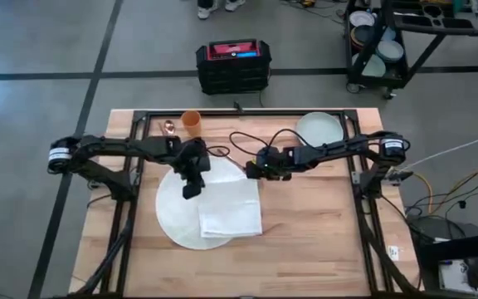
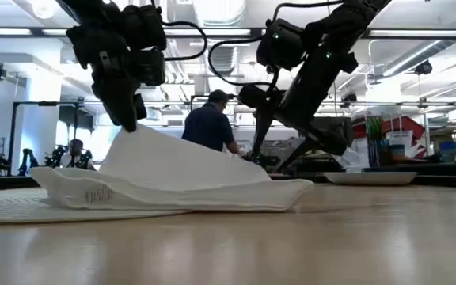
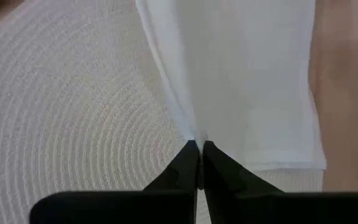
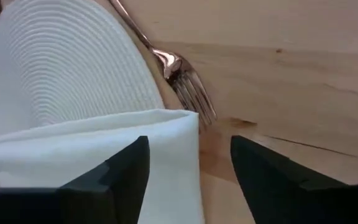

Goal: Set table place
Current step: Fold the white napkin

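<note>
High view: place setting partly laid, as I judge it.

I see the mat [image 1: 177, 218] near mid-surface [image 1: 322, 249] with a folded white napkin [image 1: 231, 208] over its right edge, its long axis running near to far. My left gripper [image 3: 199, 163] has its fingers clenched on the napkin's left edge, lifting it; my right gripper [image 4: 188, 171], fingers released, hovers at the far right corner beside a fork [image 4: 182, 78]. Plate [image 1: 319, 127] and cup [image 1: 191, 122] wait at the far edge.
</note>
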`<move>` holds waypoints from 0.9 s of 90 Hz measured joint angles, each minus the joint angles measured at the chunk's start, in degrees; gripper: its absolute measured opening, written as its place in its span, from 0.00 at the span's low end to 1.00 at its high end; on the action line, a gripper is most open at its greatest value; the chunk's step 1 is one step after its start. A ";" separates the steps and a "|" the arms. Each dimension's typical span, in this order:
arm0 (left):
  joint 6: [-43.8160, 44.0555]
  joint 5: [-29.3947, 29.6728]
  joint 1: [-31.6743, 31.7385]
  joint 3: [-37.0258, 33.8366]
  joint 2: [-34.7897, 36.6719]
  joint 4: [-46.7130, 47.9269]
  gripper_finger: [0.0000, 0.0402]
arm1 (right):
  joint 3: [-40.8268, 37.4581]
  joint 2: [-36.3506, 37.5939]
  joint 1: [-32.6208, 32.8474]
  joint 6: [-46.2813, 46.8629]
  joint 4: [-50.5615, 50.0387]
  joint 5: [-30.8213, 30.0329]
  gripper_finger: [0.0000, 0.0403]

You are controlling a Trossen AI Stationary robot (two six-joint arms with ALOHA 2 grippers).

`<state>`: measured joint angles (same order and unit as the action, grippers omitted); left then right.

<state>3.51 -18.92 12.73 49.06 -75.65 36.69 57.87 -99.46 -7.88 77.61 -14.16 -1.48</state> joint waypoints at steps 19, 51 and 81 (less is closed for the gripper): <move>0.02 0.13 -0.37 0.00 0.91 0.32 0.00 | 0.00 0.00 0.00 0.41 0.08 -0.02 0.52; 0.20 0.46 -1.18 0.00 1.00 0.23 0.00 | 0.00 -0.09 -0.02 1.91 3.16 -0.48 0.48; 0.11 0.52 -1.18 0.00 0.98 0.23 0.00 | 0.00 -0.09 -0.02 1.87 4.05 -0.52 0.43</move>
<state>3.62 -18.40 11.55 49.06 -74.67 36.92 57.87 -99.55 -7.90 79.48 -10.11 -2.00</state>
